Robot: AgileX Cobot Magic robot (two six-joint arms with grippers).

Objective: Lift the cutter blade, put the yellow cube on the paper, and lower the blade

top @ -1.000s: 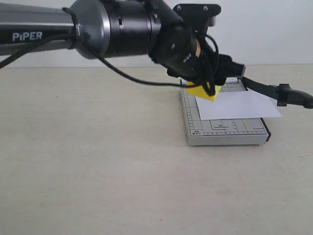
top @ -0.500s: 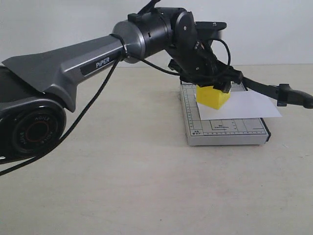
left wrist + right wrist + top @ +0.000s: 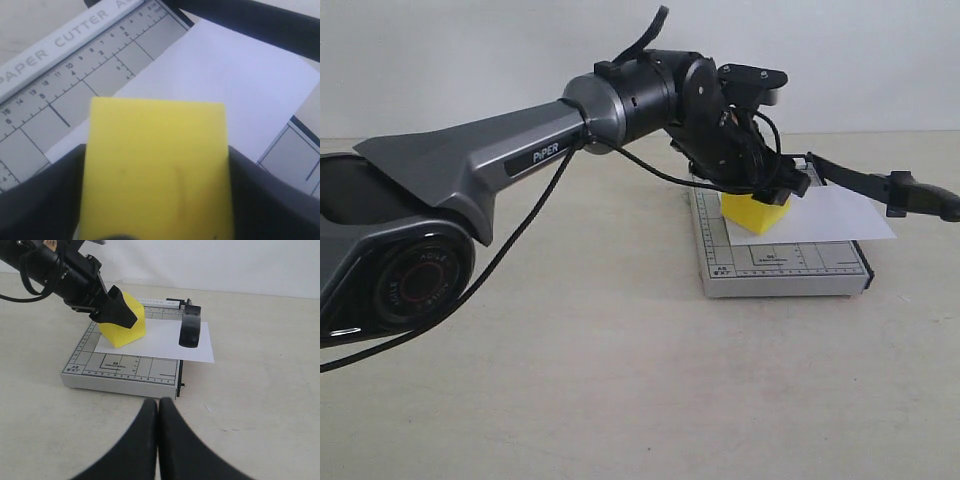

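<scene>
One yellow cube (image 3: 753, 212) is pinched by left fingers (image 3: 119, 311) at the left edge of one paper (image 3: 830, 215); right fingers (image 3: 175, 440) are pressed together.

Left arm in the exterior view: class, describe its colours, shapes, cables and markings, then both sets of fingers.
The left arm is a tapered grey metallic shell with white PiPER lettering, black cylindrical joints and a round black joint cap. A thin black cable loops beside it. The left fingers are matte black; the right fingers are smooth, black, curved and tapering.
</scene>
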